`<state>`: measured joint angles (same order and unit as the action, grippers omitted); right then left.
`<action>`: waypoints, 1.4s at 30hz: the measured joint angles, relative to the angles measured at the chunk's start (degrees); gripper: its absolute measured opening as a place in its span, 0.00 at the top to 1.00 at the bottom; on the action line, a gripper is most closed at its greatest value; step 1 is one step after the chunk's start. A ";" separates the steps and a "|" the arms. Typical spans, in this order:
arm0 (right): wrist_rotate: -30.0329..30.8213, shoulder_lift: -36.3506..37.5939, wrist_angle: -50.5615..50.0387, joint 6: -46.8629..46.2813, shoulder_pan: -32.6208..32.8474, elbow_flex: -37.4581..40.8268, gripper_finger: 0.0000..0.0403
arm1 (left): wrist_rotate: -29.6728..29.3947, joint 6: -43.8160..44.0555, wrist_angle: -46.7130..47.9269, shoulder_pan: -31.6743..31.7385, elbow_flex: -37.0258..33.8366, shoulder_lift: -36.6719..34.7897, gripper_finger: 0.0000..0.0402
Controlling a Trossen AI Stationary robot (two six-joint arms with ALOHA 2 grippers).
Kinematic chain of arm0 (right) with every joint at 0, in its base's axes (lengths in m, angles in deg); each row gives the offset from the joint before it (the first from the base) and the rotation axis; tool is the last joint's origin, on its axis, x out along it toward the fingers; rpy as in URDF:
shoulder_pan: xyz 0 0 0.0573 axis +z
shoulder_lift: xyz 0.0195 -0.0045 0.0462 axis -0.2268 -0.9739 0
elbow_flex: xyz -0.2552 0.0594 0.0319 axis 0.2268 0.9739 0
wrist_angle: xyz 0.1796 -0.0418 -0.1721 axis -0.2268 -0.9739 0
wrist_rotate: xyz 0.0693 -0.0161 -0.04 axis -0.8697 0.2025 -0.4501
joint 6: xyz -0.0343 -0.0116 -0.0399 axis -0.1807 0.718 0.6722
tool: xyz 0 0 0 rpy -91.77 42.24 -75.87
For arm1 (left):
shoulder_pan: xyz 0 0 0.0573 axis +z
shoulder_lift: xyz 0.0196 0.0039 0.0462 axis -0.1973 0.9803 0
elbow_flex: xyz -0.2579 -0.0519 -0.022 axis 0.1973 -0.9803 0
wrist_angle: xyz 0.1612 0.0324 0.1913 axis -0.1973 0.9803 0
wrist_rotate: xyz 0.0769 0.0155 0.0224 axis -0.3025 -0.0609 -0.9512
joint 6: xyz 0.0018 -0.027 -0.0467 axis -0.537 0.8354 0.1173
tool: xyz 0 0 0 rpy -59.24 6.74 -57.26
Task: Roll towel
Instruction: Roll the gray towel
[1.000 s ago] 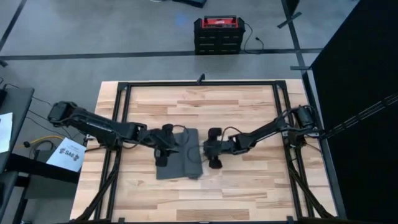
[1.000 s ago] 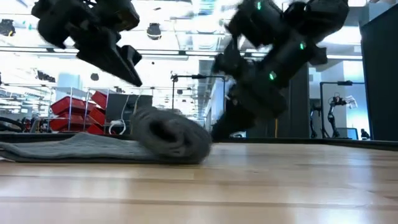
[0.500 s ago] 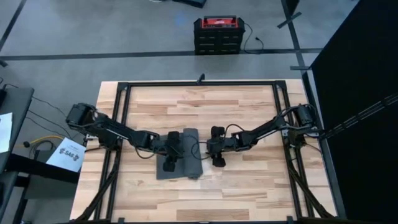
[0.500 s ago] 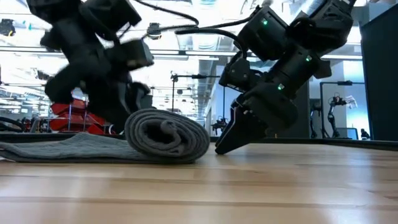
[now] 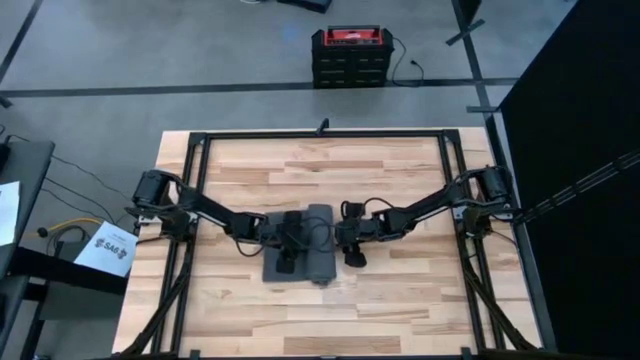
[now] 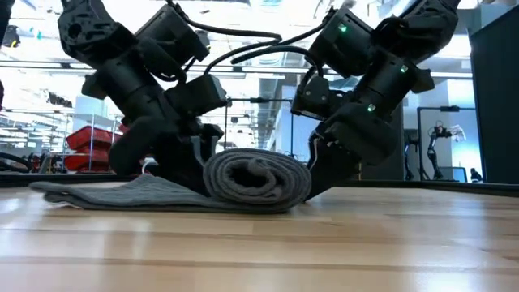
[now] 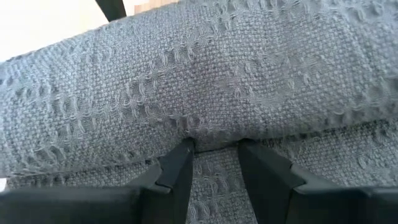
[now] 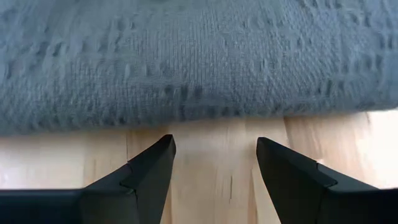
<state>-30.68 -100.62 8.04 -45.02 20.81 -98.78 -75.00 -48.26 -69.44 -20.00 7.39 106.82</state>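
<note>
Both arms reached inward and low, meeting near the middle. The left end effector (image 7: 214, 155) had its fingers (image 7: 177, 168) slightly parted, tips pressed forward. Facing it, the right end effector (image 8: 214, 152) was open, fingers (image 8: 152, 165) spread wide.

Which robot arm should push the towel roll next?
Probably the right. The left gripper sits on the flat part of the towel, fingers open against the roll. The right gripper, open, waits on bare wood on the roll's other side.
</note>
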 joint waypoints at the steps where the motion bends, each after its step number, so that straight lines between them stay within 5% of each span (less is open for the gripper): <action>1: -1.04 0.00 -0.24 -1.03 -0.02 -0.01 0.45 | 0.61 -0.67 -0.55 0.29 -0.05 0.05 0.71; 10: -6.80 -0.39 6.76 1.92 -1.09 0.77 0.45 | 1.55 -2.10 -1.82 1.09 0.53 0.14 0.71; 27: -6.26 2.76 11.10 8.48 -1.07 -2.23 0.45 | 1.49 -0.08 0.28 1.07 0.45 -0.34 0.71; 42: -6.04 2.93 10.91 9.32 -1.09 -3.31 0.45 | 1.29 0.84 7.54 1.09 0.15 -9.77 0.71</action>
<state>-36.72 -97.69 18.95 -35.70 19.72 -102.09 -73.71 -47.42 -61.90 -18.91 7.53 97.06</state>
